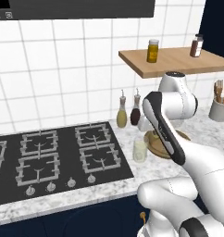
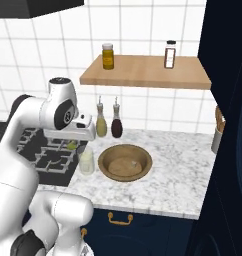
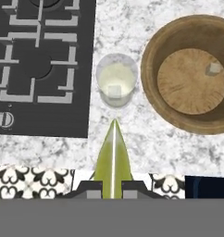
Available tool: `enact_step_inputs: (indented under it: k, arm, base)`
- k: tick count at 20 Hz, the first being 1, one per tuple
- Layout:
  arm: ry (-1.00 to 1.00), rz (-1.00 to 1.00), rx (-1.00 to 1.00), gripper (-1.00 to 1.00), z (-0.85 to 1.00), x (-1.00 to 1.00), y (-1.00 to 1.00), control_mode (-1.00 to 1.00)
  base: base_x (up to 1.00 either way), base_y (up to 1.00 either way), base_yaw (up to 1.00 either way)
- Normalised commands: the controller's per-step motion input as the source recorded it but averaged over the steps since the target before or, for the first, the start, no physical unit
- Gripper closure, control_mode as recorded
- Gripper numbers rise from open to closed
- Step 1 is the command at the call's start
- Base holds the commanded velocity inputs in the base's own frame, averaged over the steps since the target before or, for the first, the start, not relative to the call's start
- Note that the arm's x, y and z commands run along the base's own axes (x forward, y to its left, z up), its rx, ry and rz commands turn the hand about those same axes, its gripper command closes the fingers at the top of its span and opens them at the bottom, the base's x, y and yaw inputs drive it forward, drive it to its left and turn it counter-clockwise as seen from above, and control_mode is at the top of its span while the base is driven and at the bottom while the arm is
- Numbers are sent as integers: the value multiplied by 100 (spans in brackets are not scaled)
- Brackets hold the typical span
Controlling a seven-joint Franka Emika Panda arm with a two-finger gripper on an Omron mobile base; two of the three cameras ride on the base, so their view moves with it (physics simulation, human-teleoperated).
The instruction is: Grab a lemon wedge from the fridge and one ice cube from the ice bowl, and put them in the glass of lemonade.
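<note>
Bare marble [image 3: 146, 139] surrounds the glass of lemonade [image 3: 116, 79]; wooden bowl [image 3: 153, 88] crowds one side.

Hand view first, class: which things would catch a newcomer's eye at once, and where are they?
The lemon wedge sits pinched in the gripper, pointing towards the glass of lemonade, where one ice cube floats. Right of the glass, on the marble counter, stands the wooden ice bowl, one cube inside.
</note>
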Motion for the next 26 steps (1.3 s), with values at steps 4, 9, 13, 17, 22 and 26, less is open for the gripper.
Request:
enact_step_inputs:
  k: [4, 9, 13, 17, 22, 26]
  arm:
    - [0, 0, 0, 100, 0, 53, 0, -100]
    - [0, 0, 0, 100, 0, 56, -6, -100]
    - [0, 0, 0, 100, -6, 31, -2, -100]
    - [0, 0, 0, 100, -29, 24, 0, -100]
    - [0, 0, 0, 100, -34, 18, 0, -100]
    - [0, 1, 0, 100, -2, 15, 0, -100]
  base:
    - [0, 0, 0]
    - [0, 0, 0]
    - [0, 0, 0]
    - [0, 0, 0]
    - [0, 0, 0]
    - [0, 0, 0]
